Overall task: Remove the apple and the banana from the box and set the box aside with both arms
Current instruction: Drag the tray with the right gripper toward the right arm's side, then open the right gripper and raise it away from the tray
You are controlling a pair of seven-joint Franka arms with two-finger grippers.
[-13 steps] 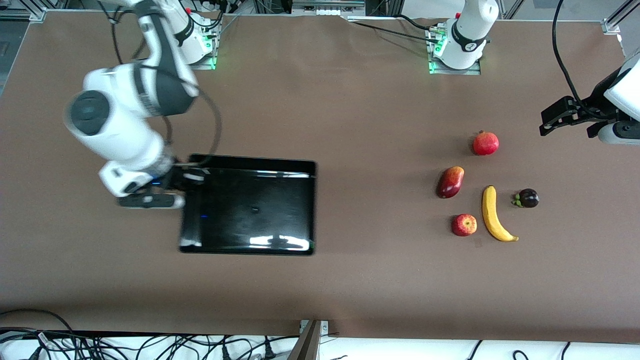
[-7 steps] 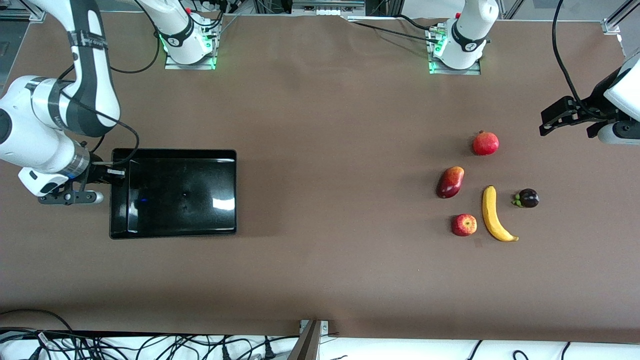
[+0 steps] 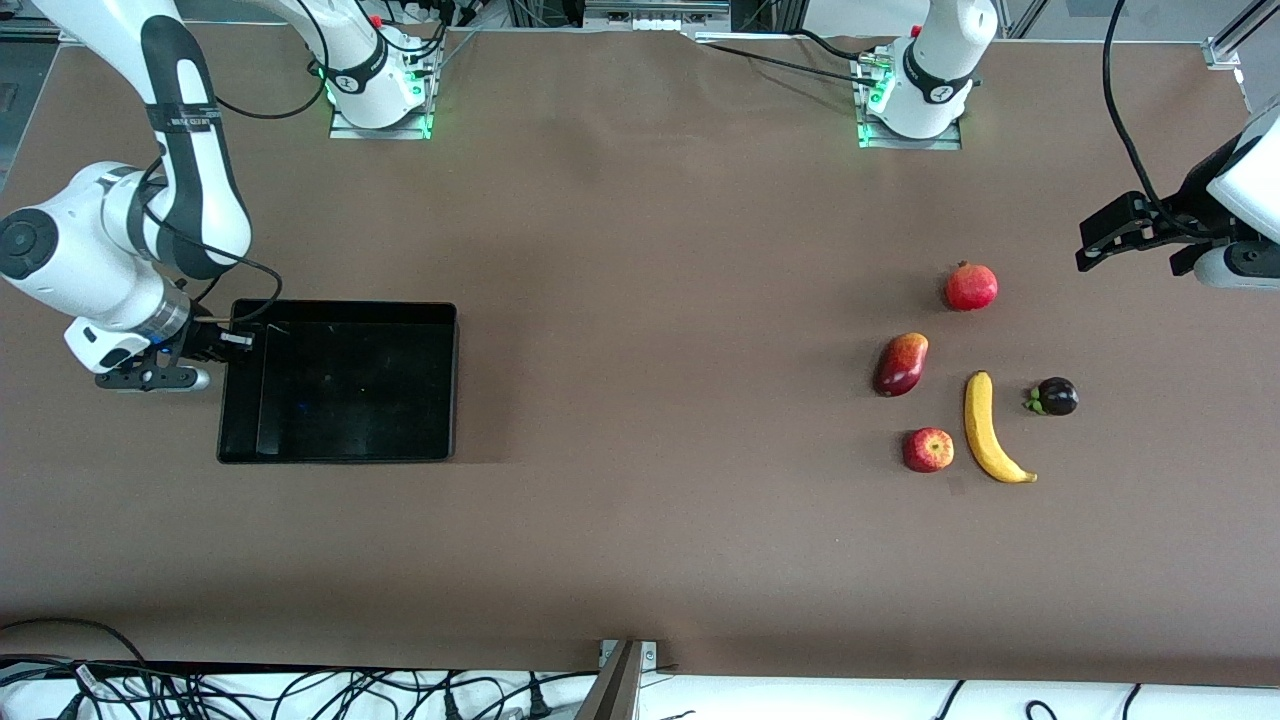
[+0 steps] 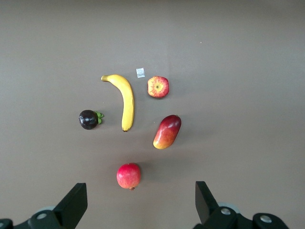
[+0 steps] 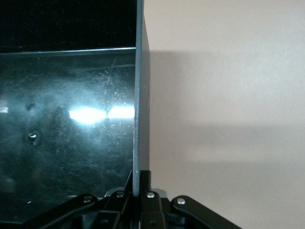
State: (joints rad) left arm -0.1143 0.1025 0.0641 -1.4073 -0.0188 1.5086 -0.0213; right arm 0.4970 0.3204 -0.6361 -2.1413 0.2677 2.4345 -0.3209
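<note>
While my right claw (image 3: 232,341) pinches the end wall of the black box (image 3: 350,385), that box sits at the right arm's end of the bench (image 3: 640,300), seemingly tipped up on the gripped side. My left claw (image 4: 141,202) hangs with its fingers wide apart over the bench near the pomegranate (image 3: 971,286). I see the apple (image 3: 928,449) just beside the banana (image 3: 988,430), nearer the front camera than the mango (image 3: 901,363).

White jointed arms (image 3: 190,170), dark grey joint caps, black cables, black grippers, silver screws.
</note>
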